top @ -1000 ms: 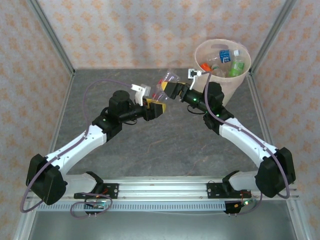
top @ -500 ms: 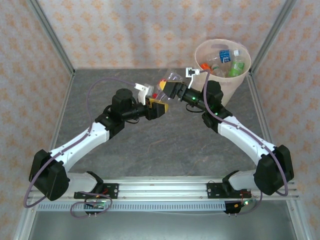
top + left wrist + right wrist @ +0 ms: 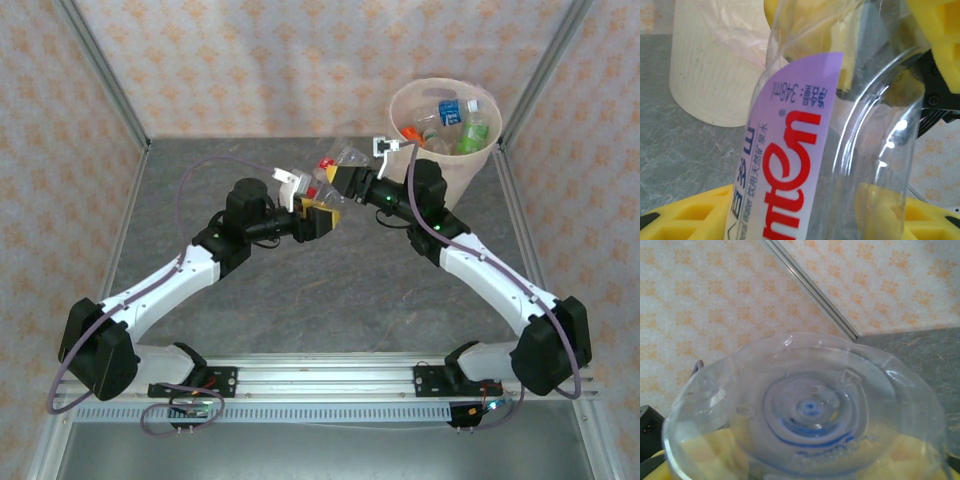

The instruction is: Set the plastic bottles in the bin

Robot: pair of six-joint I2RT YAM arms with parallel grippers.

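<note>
Your right claw is clamped on the clear bottle by its base, can't tell if the left claw opposite grips it too; swing toward the bin behind the right claw and it may wrench loose.

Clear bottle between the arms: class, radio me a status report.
Right gripper shut on clear bottle. Left gripper at it too, grip unclear. Bin beyond right arm, other bottles inside. Path looks open.
</note>
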